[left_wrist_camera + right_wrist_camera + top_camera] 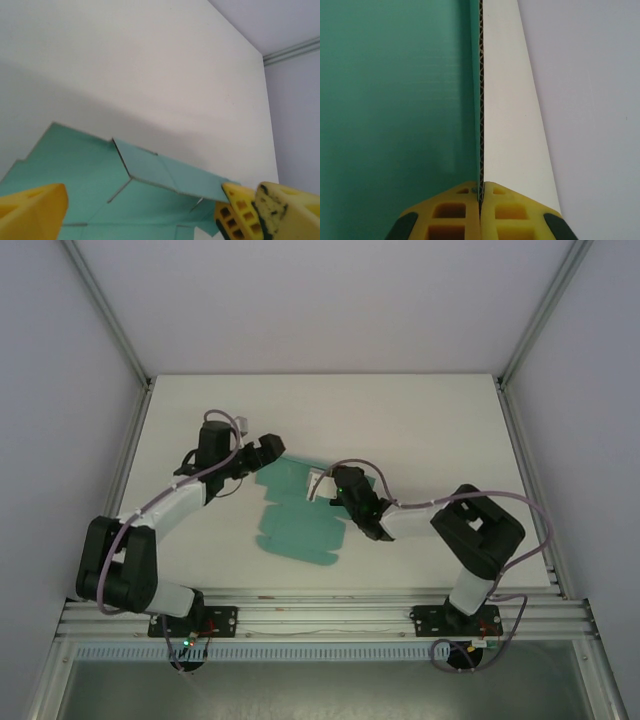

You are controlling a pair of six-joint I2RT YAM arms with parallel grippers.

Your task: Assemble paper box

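The paper box is a flat teal die-cut sheet (300, 528) lying mid-table. My right gripper (326, 484) is shut on one flap at the sheet's far right side and holds it upright. In the right wrist view the fingertips (480, 192) pinch the corrugated edge, with the teal face (395, 100) left and the white table (512, 110) right. My left gripper (266, 447) is open over the sheet's far left corner. Its yellow fingers (239, 214) straddle the sheet (75, 175), and the raised flap (165, 172) ends beside the right finger.
The white table (420, 420) is enclosed by pale walls, with aluminium posts at the back left (110, 320) and back right (540, 315). A metal rail (320, 612) carrying both arm bases runs along the near edge.
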